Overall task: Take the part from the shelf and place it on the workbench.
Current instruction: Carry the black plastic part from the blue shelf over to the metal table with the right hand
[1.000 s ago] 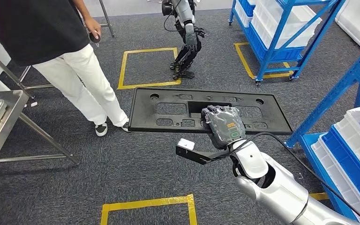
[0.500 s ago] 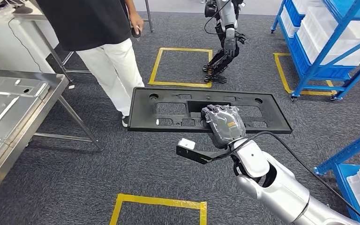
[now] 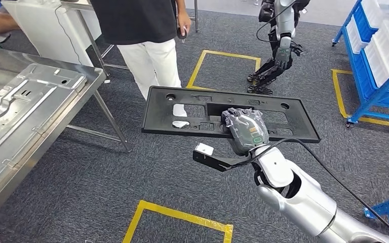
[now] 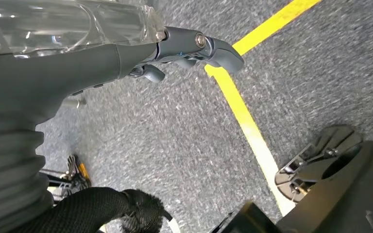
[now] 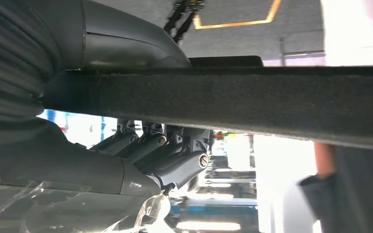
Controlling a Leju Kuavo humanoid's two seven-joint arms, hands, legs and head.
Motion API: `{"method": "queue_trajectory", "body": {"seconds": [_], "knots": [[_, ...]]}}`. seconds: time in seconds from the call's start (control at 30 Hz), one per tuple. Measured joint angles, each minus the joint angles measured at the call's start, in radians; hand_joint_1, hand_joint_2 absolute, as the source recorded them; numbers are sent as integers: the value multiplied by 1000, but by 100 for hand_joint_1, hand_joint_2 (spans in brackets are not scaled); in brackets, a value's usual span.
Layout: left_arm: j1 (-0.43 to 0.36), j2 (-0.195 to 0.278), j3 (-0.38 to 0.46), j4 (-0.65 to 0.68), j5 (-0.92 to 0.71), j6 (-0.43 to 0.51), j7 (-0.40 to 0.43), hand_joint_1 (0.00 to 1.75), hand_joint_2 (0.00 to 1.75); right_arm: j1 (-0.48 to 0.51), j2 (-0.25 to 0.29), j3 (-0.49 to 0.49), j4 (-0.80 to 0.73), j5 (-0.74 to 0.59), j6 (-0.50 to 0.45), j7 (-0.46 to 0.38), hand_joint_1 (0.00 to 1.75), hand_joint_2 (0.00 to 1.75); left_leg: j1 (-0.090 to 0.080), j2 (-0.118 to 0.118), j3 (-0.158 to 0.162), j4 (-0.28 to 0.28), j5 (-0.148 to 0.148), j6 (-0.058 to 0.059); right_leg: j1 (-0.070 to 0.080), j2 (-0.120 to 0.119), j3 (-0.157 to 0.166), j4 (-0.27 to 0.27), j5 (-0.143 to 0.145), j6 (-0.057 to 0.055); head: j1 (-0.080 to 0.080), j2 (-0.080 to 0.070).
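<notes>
Right robot hand (image 3: 244, 130) grips black part (image 3: 192, 112) at its near edge, held flat mid-frame above carpet. Left robot hand (image 4: 126, 53) empty, fingers curled. Steel desk (image 3: 25, 116) at left; person (image 3: 147, 30) upper centre.

- No text, label, brand name or number can be read in any of the views.
- Right hand (image 3: 244, 130): its back carries a small orange patch and a green outlined mark under the clear wrap; both are too small to make out as letters.
- Part (image 3: 182, 109): black moulded panel, with no legible marking on its surface.
- Floor (image 3: 147, 172): yellow tape (image 3: 181, 216) laid as outlined squares on the grey carpet, bearing no lettering.
- Desk (image 3: 10, 131): stamped metal surface, with no readable print.
</notes>
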Motion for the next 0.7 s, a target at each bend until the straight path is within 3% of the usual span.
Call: {"method": "queue_trajectory", "body": {"seconds": [0.07,0.13,0.2,0.23,0.27,0.3,0.37,0.43,0.5,0.57,0.6,0.63,0.7], "knots": [[4,1,0,0,3,-3,5,0,175,-1,0,0,0,0,2,0,175,175,1,-20,3,-8,4,9,-3,-7,4,-1,-5,9,0,0],[7,1,0,0,6,-6,6,0,175,-2,-1,0,-2,2,4,1,175,175,8,-39,15,-22,9,19,-6,31,-11,41,-33,15,1,0],[4,1,0,0,8,-8,4,0,175,-3,-5,-1,-4,2,6,4,175,175,13,-58,22,-27,9,25,-8,85,-74,163,-87,17,2,0],[1,1,0,0,9,-9,4,0,175,-2,-7,-1,-4,3,7,5,175,175,13,-70,24,-26,8,27,-8,97,-115,230,-108,19,3,0],[-1,0,0,0,9,-10,3,0,175,0,-10,-1,-4,2,8,6,175,175,14,-84,25,-26,8,28,-9,104,-148,277,-113,20,3,0],[-1,-1,0,0,9,-11,2,0,175,2,-12,-1,-4,2,8,7,175,175,15,-98,26,-26,6,28,-9,107,-164,287,-99,21,3,0],[-1,-2,0,0,9,-11,1,0,175,2,-13,-1,-5,2,9,7,175,175,19,-127,29,-21,2,22,-14,121,-133,184,-21,26,3,0],[-3,-3,0,0,9,-12,0,0,175,1,-15,-1,-5,2,9,7,175,175,21,-152,26,-10,-6,11,-22,162,-78,54,40,29,3,0],[-2,-3,0,0,9,-12,4,0,175,1,-15,-1,-6,2,11,7,175,175,22,-174,19,-3,-11,1,-22,177,-57,8,49,21,3,0],[2,-2,0,0,9,-12,10,0,175,1,-14,-1,-6,2,13,7,175,175,27,-193,14,-5,-10,-7,-18,152,-56,7,50,6,3,0],[4,-2,0,0,9,-12,12,0,175,0,-14,-1,-7,2,14,8,175,175,26,-187,8,3,-16,-11,-18,139,-54,6,50,-1,2,0],[5,-1,0,0,9,-12,12,0,175,-1,-14,-1,-8,3,14,9,175,175,25,-165,-6,32,-33,-15,-18,127,-52,5,50,-8,1,0],[4,-2,0,0,9,-12,12,0,175,0,-14,-2,-8,3,14,11,175,175,23,-95,-63,152,-91,-22,-14,104,-50,4,48,-16,-2,0]]}}
